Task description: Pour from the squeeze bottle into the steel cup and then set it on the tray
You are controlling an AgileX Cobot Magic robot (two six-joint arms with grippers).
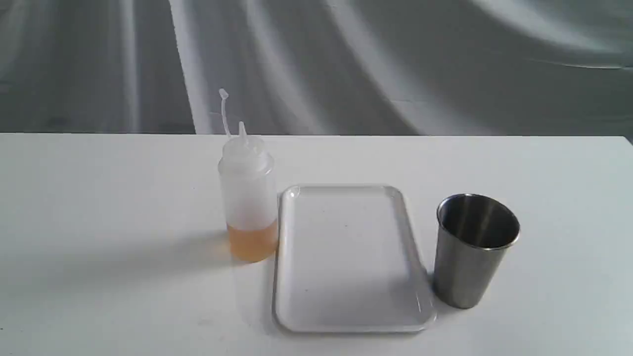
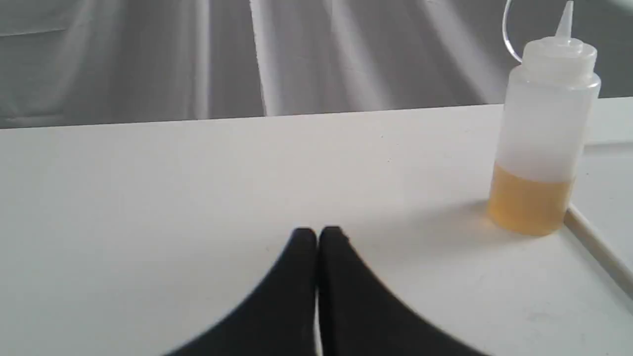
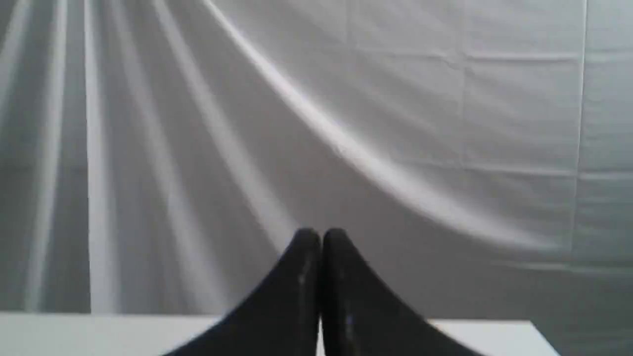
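White bench [image 1: 99,207] and grey draped cloth [image 1: 346,59] frame the scene. The squeeze bottle [image 1: 247,198] stands upright just beside the tray [image 1: 346,327], on its left, with shallow amber liquid in its base. The steel cup [image 1: 474,247] stands upright near the tray's right edge, its inside showing dark steel. The left hand [image 2: 316,232], clenched on nothing, hangs apart from the bottle. The right hand [image 3: 320,232], also clenched, faces the cloth.

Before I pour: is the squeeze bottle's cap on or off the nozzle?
Off. The squeeze bottle has a bare nozzle; its cap sticks up beside it.
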